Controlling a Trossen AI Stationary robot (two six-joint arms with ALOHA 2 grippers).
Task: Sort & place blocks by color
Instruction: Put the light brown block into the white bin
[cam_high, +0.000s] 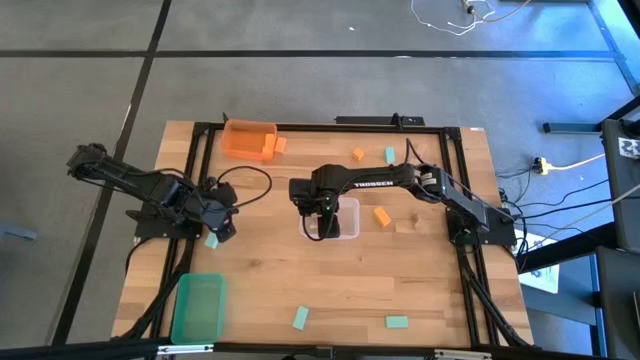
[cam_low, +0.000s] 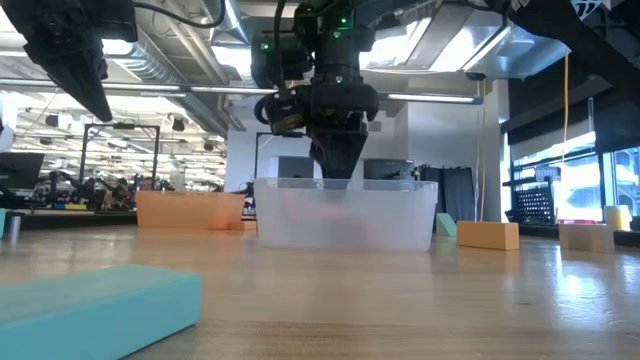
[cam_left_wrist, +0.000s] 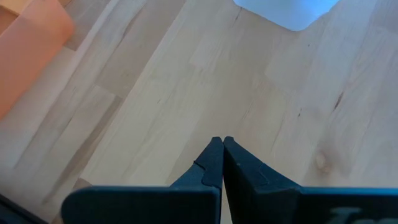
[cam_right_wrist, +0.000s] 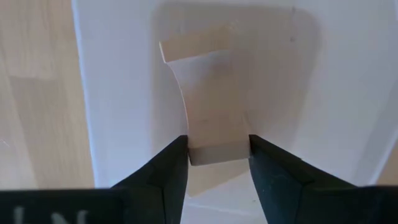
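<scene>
Your right gripper (cam_high: 325, 222) is sitting over the clear bin (cam_high: 349, 232) in the middle of the high view, fingers pointing down into it. In the right wrist view its jaws are apart with a tan block (cam_right_wrist: 214, 118) between them, touching or nearly so — can't tell if it's actually gripped. Your left gripper (cam_high: 222, 232) is parked left of centre, jaws pressed together on nothing. Loose blocks are scattered: an orange block (cam_high: 382, 216) just right of the clear bin, a green block (cam_high: 300, 318) at bottom centre.
</scene>
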